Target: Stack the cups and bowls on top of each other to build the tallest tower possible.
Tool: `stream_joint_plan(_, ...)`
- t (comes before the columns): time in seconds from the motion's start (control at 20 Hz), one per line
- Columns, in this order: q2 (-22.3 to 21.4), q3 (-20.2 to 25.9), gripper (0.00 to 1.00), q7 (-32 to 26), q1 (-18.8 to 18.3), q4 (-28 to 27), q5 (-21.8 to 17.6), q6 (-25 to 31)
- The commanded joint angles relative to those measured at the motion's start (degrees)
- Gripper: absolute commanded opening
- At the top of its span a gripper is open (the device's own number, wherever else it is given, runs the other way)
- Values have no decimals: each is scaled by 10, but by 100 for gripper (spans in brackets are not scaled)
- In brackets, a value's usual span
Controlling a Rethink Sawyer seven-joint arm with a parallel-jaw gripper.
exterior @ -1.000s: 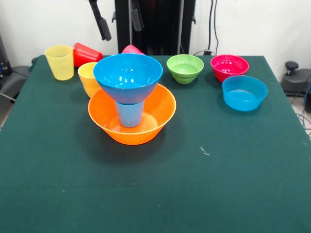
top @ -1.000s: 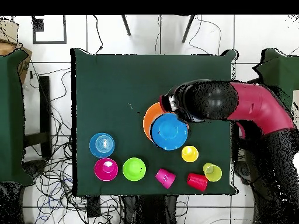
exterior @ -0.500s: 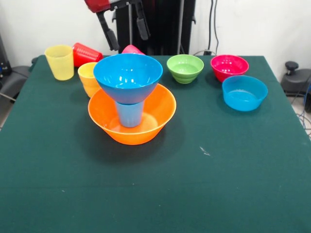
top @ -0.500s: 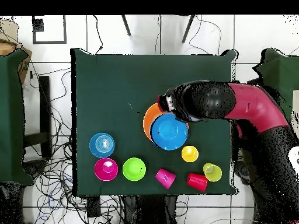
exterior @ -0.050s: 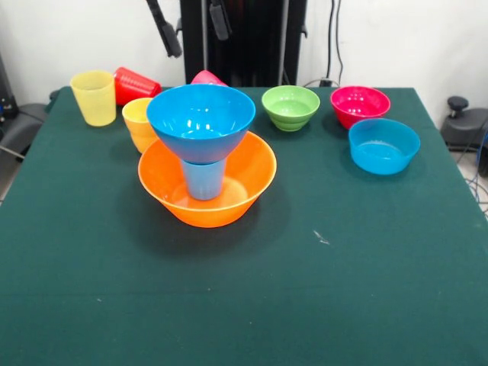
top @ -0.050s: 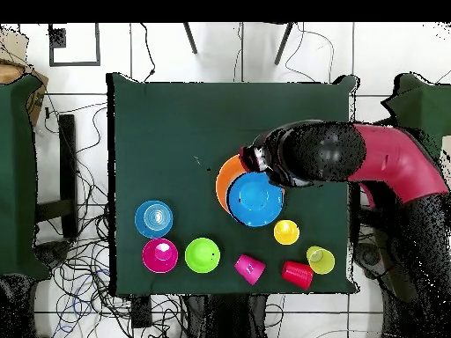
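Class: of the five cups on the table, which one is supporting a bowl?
The light blue cup: it stands in the large orange bowl and carries the large blue bowl.

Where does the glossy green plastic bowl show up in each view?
Front view: green bowl at the table's far side, right of centre, upright.
Overhead view: it sits near the bottom edge, left of centre.
Shared landmark: the magenta bowl stands beside it in both.

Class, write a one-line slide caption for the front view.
Open gripper above a blue bowl on a blue cup in an orange bowl.
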Motion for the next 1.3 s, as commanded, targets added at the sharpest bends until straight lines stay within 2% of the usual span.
stream_joint_plan(0.05,-11,39,100,-136,-24,54,-8,76)
stream_joint_plan(0.25,-19,45,100,-134,-43,75,-14,86)
stream_joint_plan(0.45,-10,31,100,-113,-47,93,-41,68)
stream_joint_plan(0.7,-12,22,100,-79,-55,122,-49,32)
stream_joint_plan(1.3,-17,24,100,-79,-81,169,-77,7)
